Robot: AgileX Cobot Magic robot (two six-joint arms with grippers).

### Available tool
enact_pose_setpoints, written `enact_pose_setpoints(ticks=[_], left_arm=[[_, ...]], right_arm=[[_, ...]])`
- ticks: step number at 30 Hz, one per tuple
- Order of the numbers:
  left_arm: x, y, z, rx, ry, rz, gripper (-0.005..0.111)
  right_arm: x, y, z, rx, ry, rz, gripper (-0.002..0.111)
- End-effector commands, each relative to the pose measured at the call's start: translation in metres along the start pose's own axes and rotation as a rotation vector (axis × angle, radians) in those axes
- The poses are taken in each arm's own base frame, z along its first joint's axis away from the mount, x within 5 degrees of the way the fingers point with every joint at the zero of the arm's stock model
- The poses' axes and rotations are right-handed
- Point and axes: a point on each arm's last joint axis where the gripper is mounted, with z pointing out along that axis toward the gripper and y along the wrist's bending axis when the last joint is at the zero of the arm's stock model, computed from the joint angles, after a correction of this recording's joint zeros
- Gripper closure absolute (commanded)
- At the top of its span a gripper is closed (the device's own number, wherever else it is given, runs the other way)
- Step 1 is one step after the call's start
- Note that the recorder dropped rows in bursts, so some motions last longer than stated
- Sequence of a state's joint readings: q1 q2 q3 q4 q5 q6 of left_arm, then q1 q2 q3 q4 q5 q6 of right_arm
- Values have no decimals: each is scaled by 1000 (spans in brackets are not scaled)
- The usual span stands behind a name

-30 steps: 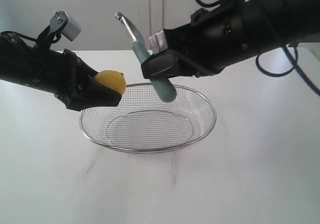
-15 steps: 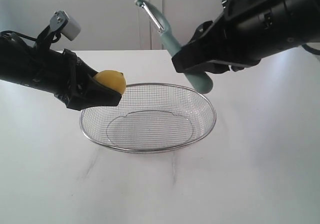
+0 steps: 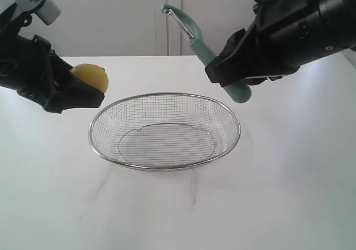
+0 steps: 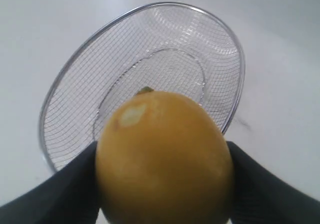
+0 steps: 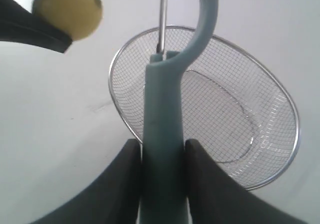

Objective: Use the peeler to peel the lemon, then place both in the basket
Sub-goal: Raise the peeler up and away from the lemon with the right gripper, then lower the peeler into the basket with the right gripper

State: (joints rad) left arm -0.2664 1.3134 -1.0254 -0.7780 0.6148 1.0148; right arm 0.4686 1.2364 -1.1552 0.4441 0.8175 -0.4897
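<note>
Exterior view: we see the left gripper (image 3: 78,94) clamped on the lemon (image 3: 92,77), holding it in the air just outside the left rim of the basket (image 3: 167,94). The right gripper (image 3: 233,77) pinches the peeler (image 3: 203,47) by its teal handle above the basket's right side, with the blade end pointing up and away. Fruit and blade are well apart. The basket sits empty on the white table (image 3: 289,194).

Left wrist view: the lemon (image 4: 165,159) fills the space between the dark fingers (image 4: 55,194), which press on both its sides. The basket (image 4: 235,49) lies beyond it. A small pale patch shows near the stem, and we cannot tell whether it is a peeled spot.

Right wrist view: the two fingers (image 5: 120,184) close on the peeler's handle (image 5: 162,134), and the looped head reaches out over the basket (image 5: 295,129) with the lemon (image 5: 67,9) off to one side.

We judge that the peeling step is in hand and that nothing has gone into the basket. The next move calls for bringing the blade to the skin and drawing it along while the left grip keeps the fruit steady.
</note>
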Motion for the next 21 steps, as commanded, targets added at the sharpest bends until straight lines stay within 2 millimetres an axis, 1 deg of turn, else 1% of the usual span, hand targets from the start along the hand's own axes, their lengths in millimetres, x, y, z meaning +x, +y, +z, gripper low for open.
enact_pose_setpoints(ticks=[1, 2, 4, 8, 10, 13, 15, 18, 21], left_arm=[[-7, -10, -22, -63, -31, -19, 107], [-8, -14, -29, -66, -46, -7, 107], [-10, -18, -35, -61, -55, 5, 107], [-10, -24, -39, -32, -61, 3, 107], [-11, -24, -39, -30, -67, 0, 107], [-11, -24, -39, -32, -68, 0, 107], [-11, -24, -39, -32, -68, 0, 107], [-11, -24, -39, -32, -68, 0, 107], [-11, -24, -39, -32, -68, 0, 107]], right_arm=[[-4, -5, -4, 65, -30, -49, 108], [-4, -6, -4, 69, -28, -53, 108], [-4, -6, -4, 75, -25, -60, 108], [-4, -11, -3, 119, -32, -91, 108], [-6, -16, 6, 136, -37, -56, 108], [-6, -27, 34, 150, -23, 44, 108], [-5, -31, 46, 154, -8, 69, 108], [-1, -38, 64, 157, 18, 153, 108], [2, -43, 78, 165, 46, 188, 108]])
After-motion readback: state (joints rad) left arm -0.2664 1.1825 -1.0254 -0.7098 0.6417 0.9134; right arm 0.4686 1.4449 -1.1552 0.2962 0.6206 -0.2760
